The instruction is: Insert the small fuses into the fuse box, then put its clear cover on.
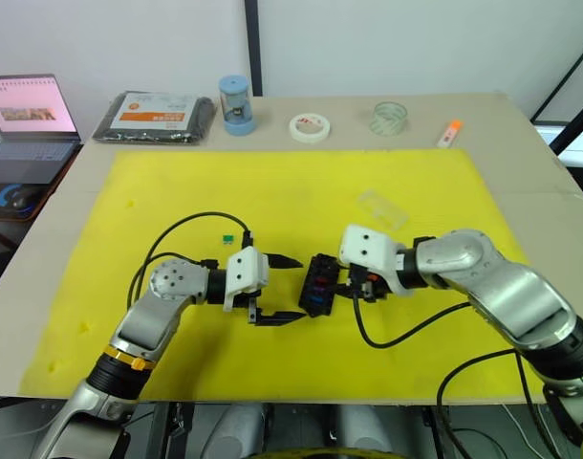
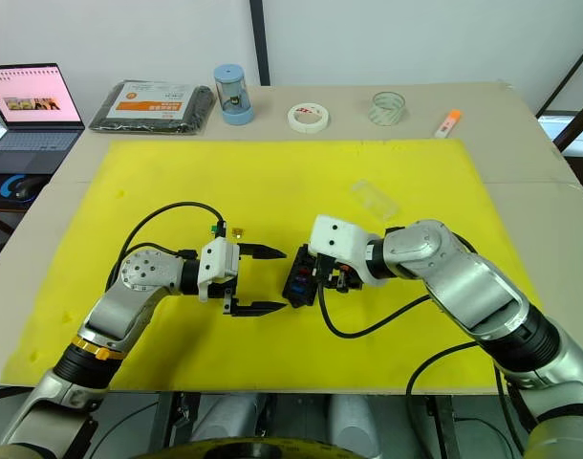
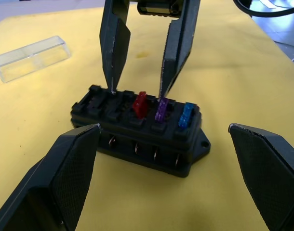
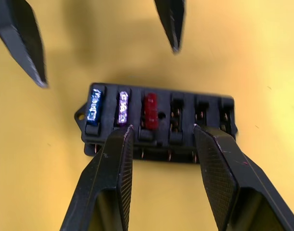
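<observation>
The fuse box (image 1: 319,284) sits mid-desk, three fuses seated (three slots empty). My right gripper (image 4: 162,137) hovers narrowly parted above it, holding nothing; my left gripper (image 1: 281,288) gapes wide beside it. I'd fetch the fuses (image 1: 228,235) left of centre.

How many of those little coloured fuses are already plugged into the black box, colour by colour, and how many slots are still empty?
Red fuse: 1
Purple fuse: 1
Blue fuse: 1
Empty slots in the fuse box: 3
Total: 3 fuses seated in 6 slots.
</observation>
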Action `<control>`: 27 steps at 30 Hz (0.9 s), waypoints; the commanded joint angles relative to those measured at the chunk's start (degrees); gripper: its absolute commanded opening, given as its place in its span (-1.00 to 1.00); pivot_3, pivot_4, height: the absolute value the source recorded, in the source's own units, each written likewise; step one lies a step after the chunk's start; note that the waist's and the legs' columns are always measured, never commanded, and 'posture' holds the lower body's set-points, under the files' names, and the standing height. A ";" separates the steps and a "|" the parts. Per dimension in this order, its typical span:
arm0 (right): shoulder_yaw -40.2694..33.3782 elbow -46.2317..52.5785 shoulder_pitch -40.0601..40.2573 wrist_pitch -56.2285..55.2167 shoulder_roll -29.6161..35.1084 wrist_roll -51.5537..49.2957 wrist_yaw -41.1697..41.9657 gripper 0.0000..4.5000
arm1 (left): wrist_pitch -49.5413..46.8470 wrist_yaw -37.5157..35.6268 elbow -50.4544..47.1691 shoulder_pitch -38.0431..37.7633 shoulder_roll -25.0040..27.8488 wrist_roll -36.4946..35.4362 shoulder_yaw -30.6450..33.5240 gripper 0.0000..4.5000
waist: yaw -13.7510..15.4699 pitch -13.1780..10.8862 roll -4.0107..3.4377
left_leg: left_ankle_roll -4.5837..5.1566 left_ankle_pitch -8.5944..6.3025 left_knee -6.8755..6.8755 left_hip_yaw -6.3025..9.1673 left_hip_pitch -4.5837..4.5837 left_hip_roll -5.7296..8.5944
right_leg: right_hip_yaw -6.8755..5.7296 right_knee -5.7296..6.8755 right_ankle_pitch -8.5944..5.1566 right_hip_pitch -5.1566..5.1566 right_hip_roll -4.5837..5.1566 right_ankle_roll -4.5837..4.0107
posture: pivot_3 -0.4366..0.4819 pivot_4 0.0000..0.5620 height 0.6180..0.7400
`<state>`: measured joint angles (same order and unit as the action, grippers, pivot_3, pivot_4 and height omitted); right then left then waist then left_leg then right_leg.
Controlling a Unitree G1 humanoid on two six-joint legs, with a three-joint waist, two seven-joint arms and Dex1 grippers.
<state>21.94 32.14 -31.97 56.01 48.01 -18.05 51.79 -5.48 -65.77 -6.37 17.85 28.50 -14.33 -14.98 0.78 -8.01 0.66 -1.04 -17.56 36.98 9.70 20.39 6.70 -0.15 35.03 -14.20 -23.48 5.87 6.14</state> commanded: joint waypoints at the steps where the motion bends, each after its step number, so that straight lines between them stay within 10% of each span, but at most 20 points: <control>1: -3.24 0.55 -0.44 -0.44 -1.05 -2.17 0.54 -0.06 | 0.79 0.11 -1.38 0.83 -0.20 -0.33 -0.07 1.00 | -0.01 0.00 0.00 | 0.00 0.00 0.00 0.00 0.00 0.00 | 0.00 0.00 0.00 0.00 0.00 0.00 | -0.05 -0.47 1.00; 17: -6.89 0.31 -0.08 -1.20 -1.15 -6.03 1.99 -0.06 | 0.48 0.14 -1.15 1.14 -0.64 -0.42 -0.08 1.00 | -0.01 0.00 0.00 | 0.00 0.00 0.00 0.00 -0.01 0.00 | 0.00 0.00 0.00 0.00 0.00 0.00 | -0.05 -0.47 1.00; 24: -6.46 0.51 0.25 -1.40 -1.72 -6.49 1.37 -0.98 | 0.36 0.09 -1.02 1.35 -0.64 -0.45 -0.03 1.00 | -0.02 0.00 0.00 | 0.00 0.00 0.00 0.00 0.00 0.00 | 0.00 0.00 0.00 0.00 0.00 0.00 | -0.05 -0.47 1.00; 27: -5.98 0.47 0.61 -1.86 -1.76 -6.30 1.35 -0.99 | 0.20 0.00 -1.05 1.41 -0.57 -0.46 -0.08 1.00 | 0.00 0.00 0.00 | 0.00 0.00 0.00 0.00 0.00 0.00 | 0.00 0.00 0.00 0.00 0.00 0.00 | -0.05 -0.47 1.00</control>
<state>16.71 31.19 -31.37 55.09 46.49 -23.86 53.20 -5.59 -65.82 -6.35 18.45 28.00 -14.34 -15.00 0.78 -8.01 0.66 -1.04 -17.56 36.98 9.70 20.39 6.70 -0.15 35.03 -14.20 -23.47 5.87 6.14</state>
